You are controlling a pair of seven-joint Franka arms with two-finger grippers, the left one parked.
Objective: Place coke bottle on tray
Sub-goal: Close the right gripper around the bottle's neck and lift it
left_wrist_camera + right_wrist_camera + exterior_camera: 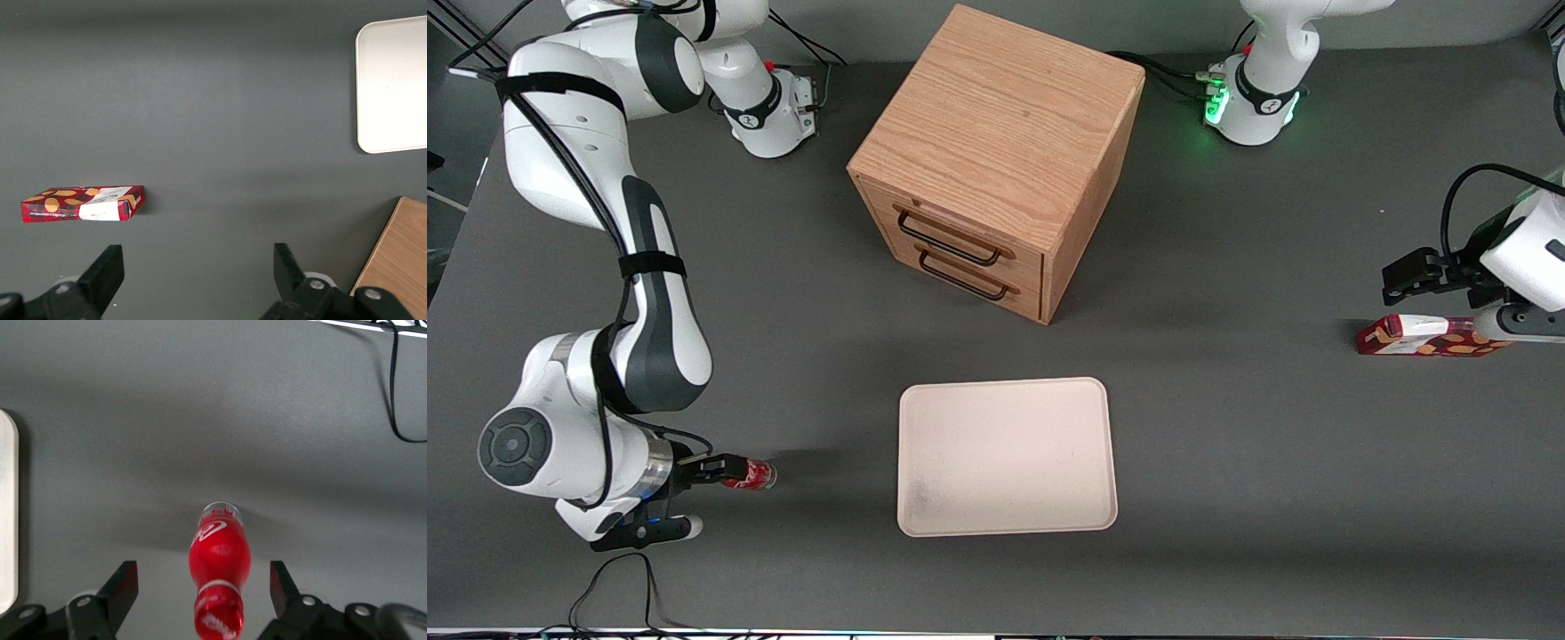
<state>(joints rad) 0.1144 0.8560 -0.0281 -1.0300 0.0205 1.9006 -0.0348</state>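
Note:
The coke bottle [749,475], small and red with white script and a clear base, stands on the grey table toward the working arm's end, apart from the tray. In the right wrist view the coke bottle [220,577] shows with its red cap nearest the camera. My right gripper [698,496] is open around it, and in the right wrist view the gripper [202,572] has one finger on each side of the cap with a gap on both sides. The cream tray [1005,458] lies flat and bare in front of the cabinet; its edge also shows in the right wrist view [7,513].
A wooden drawer cabinet [996,160] with two shut drawers stands farther from the front camera than the tray. A red-and-white patterned carton [1423,338] lies toward the parked arm's end. A black cable [614,587] loops near the table's front edge by the gripper.

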